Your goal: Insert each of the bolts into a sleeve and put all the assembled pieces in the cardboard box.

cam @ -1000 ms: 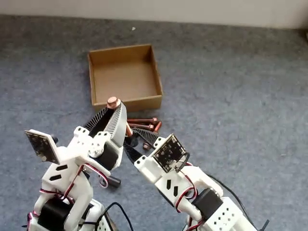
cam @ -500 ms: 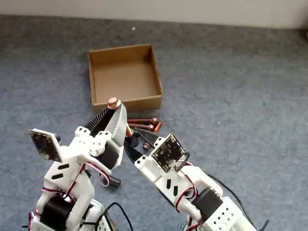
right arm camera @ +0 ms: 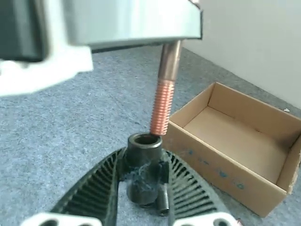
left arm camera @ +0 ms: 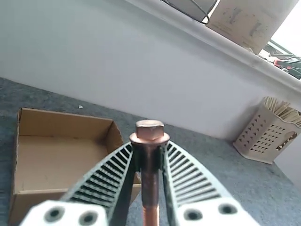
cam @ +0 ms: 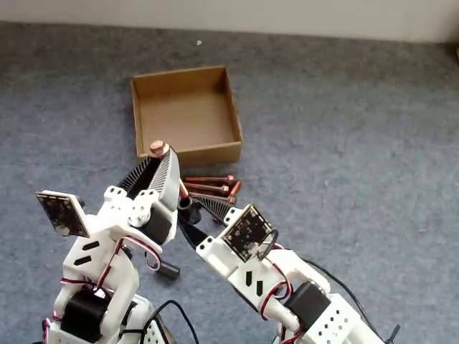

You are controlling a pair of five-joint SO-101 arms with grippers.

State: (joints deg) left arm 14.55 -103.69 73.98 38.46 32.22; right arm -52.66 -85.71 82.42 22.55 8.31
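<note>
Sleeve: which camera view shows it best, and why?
The right wrist view: the sleeve sits close up in the right gripper, its open mouth visible below the bolt. The high view gives a small dark glimpse.

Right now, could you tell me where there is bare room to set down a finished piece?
The box floor is bare, as is the grey mat to its right and left. Crowded: just in front of the box, where loose bolts lie and the left hand with a bolt meets the right hand with a sleeve.
</note>
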